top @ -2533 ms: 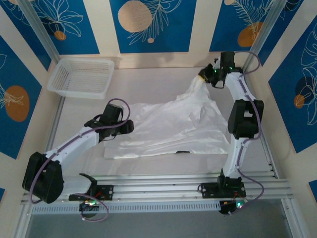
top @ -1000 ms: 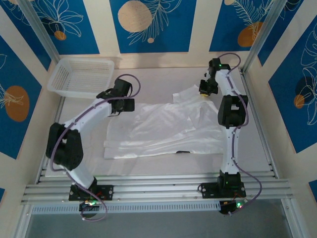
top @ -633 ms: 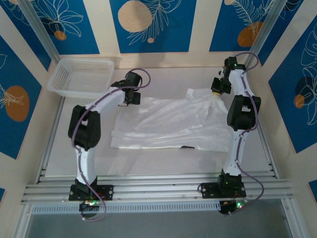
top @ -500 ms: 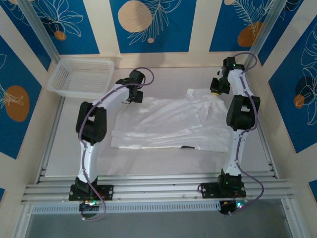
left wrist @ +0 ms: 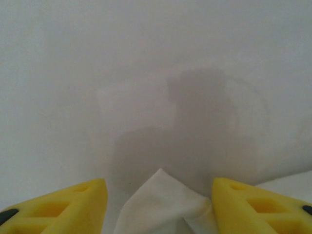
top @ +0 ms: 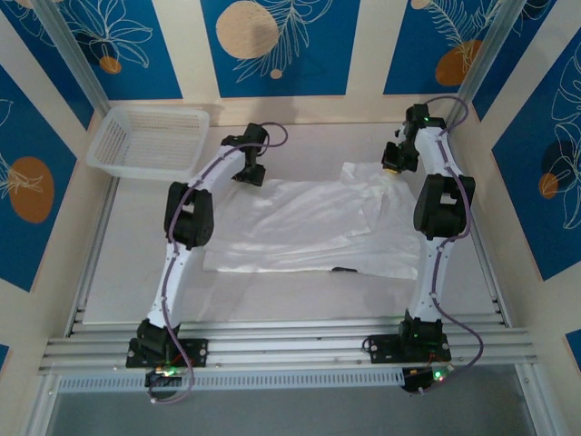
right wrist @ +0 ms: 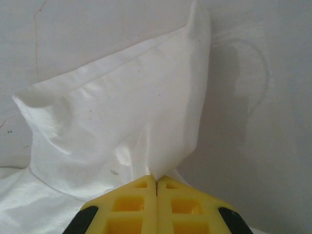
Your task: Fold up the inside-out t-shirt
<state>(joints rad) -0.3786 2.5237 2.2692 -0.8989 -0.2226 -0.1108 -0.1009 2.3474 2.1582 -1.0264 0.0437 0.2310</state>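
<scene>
Left end effector [left wrist: 158, 195] reached farther; right end effector [right wrist: 156, 183] pinches t-shirt [right wrist: 117, 122].

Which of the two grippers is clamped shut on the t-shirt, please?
The right gripper: its jaws are closed on the t-shirt, whereas the left gripper stands open.

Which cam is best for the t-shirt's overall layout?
Top external: the whole t-shirt is visible, spread flat. Right wrist shows one fold pinched in the shut right claw; left wrist shows a corner inside the open left claw.
</scene>
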